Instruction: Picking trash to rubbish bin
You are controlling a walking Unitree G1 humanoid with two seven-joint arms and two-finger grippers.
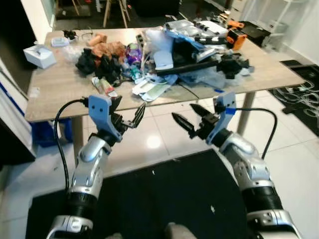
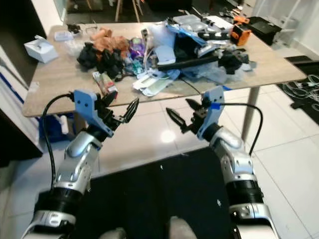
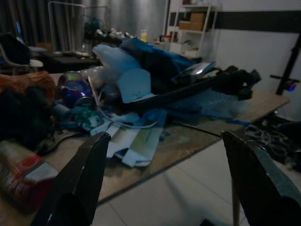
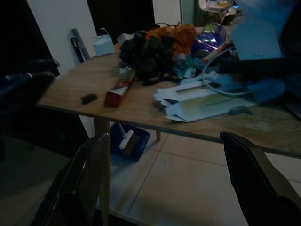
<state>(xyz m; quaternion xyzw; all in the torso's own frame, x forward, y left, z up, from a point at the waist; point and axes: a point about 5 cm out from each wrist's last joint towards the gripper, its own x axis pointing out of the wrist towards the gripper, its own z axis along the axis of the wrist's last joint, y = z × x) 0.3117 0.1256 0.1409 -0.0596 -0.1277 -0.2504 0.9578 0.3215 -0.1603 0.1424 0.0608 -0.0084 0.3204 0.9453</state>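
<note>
A heap of trash covers the wooden table: flattened white cartons near the front edge, a red and green packet, black cloth, a purple foil bag and blue plastic bags around a black tray. My left gripper hangs open over the floor just before the table's front edge, higher than the packet. My right gripper is open too, at the same height, higher than the cartons. Both are empty. Through the open left wrist fingers I look at the cartons.
A white tissue box sits at the table's left end and an orange tool at the back right. A blue container stands under the table. A black mat lies underfoot. Cables lie on the floor at right.
</note>
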